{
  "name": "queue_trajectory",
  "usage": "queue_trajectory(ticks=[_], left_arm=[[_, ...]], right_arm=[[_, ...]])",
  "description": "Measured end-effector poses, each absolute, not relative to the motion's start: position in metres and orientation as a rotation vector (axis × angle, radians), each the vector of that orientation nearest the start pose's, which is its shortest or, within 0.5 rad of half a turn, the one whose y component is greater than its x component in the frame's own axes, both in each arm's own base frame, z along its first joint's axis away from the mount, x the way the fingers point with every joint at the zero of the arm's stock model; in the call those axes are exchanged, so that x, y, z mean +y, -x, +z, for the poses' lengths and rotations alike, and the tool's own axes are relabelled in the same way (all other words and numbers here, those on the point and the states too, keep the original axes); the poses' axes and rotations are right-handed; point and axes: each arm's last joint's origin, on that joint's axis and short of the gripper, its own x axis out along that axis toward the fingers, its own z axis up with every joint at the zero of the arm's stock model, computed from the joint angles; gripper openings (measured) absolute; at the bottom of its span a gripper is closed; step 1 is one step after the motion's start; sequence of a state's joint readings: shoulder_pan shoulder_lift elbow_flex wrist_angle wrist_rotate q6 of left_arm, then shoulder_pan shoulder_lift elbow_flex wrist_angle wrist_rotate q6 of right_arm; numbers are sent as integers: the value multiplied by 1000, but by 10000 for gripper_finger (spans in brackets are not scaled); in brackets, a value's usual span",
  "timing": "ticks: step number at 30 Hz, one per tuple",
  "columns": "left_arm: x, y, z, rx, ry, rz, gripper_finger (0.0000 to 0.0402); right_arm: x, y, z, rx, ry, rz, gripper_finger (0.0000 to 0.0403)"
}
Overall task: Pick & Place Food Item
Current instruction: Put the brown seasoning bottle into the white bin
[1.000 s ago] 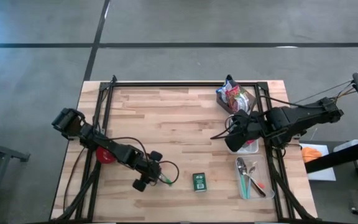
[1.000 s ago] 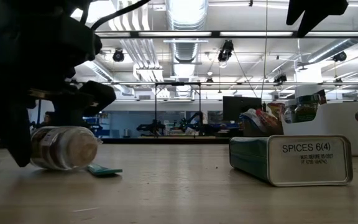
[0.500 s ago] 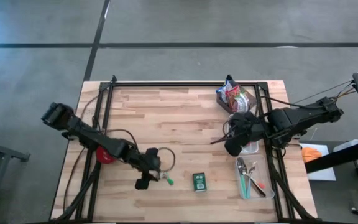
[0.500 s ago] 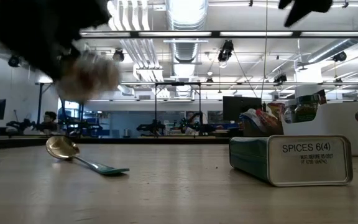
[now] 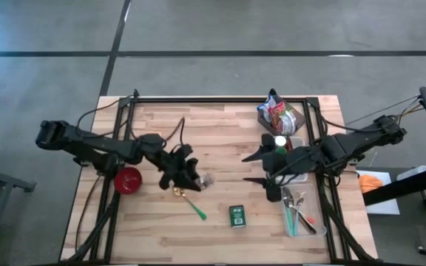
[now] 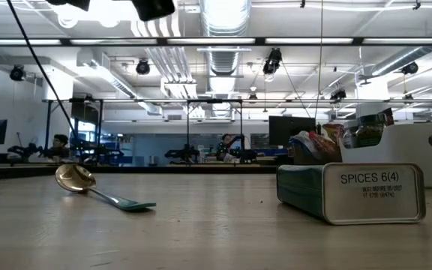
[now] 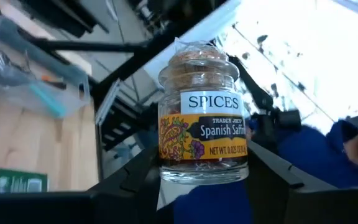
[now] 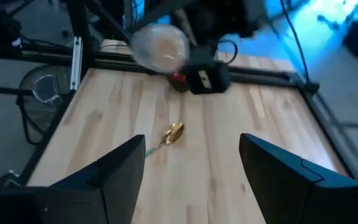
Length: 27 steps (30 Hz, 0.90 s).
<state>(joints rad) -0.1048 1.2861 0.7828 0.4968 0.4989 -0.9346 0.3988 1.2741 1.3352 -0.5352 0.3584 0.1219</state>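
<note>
Jaws on my left gripper are clamped on the Spanish saffron jar; the left wrist view shows the cork-topped glass pinched between both fingers, label facing the camera. From above, that gripper hangs just left of the frame's centre over the wooden table, and the jar is clear of the boards, since the low view shows nothing of it at table height. So I judge the pick as done.

The right gripper waits right of centre with its jaws apart and nothing between them, pointing toward the left one.

Below the jar lies a gold spoon with a green handle, and the green spices tin sits at lower centre. A snack bag rests at the upper right, a clear tray of cutlery at the lower right, and a red round object at left.

What remains, as I read it, is the carry and the set-down. I cannot tell from these views which spot is the target, though the facing right arm suggests a handover.
</note>
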Motion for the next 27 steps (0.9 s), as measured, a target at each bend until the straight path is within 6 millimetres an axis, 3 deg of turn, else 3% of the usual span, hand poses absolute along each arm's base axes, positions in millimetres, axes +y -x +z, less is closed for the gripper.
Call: queue_trajectory(ticks=[5,16,27], left_arm=[[-33,-292,296,317,935,-518,174],[-27,-326,303,378,915,-634,174],[-20,-333,309,352,867,-654,174]], right_arm=[[97,-261,391,398,118,25,258],[101,-294,402,441,211,71,258],[103,-307,397,493,184,164,258]])
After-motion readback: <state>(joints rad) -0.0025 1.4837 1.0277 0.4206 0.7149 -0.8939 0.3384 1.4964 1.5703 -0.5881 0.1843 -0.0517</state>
